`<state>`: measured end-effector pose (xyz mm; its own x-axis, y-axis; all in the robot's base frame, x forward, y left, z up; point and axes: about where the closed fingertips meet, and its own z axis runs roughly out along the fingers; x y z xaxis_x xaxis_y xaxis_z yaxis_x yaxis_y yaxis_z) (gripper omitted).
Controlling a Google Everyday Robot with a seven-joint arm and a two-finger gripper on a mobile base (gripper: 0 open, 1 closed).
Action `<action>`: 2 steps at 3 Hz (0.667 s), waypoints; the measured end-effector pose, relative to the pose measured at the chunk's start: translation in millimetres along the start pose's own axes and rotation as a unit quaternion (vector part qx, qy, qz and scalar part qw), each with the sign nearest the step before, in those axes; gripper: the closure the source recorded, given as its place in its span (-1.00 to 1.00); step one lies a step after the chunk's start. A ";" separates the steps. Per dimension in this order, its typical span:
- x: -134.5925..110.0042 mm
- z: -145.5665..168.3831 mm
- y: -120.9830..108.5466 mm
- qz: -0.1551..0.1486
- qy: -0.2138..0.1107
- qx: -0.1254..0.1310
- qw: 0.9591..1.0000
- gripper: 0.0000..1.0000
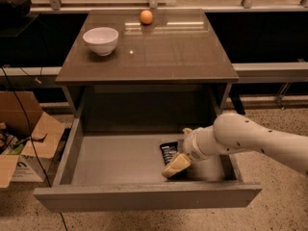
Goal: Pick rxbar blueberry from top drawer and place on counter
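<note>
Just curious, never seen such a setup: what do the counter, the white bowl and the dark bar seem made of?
Counter: glossy, mirrors light streaks; perhaps laminate or polished stone. Bowl: smooth white, likely glazed ceramic or plastic. Rxbar blueberry: dark wrapper, probably plastic film, partly hidden by the gripper in the top drawer.

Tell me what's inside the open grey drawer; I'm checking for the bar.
A flat, dark-wrapped snack bar lies right of centre; the cream gripper is over its near end, hiding that part.
</note>
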<state>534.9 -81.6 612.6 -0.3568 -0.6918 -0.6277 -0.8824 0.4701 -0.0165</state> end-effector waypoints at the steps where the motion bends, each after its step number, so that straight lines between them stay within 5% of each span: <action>1: 24.3 2.1 -2.0 0.021 0.024 0.021 0.999 -1.00; 2: 40.3 2.8 -1.1 0.042 0.041 0.032 0.998 -0.61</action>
<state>522.3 -108.5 585.1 -0.4547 -0.6896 -0.5636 -0.8278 0.5607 -0.0183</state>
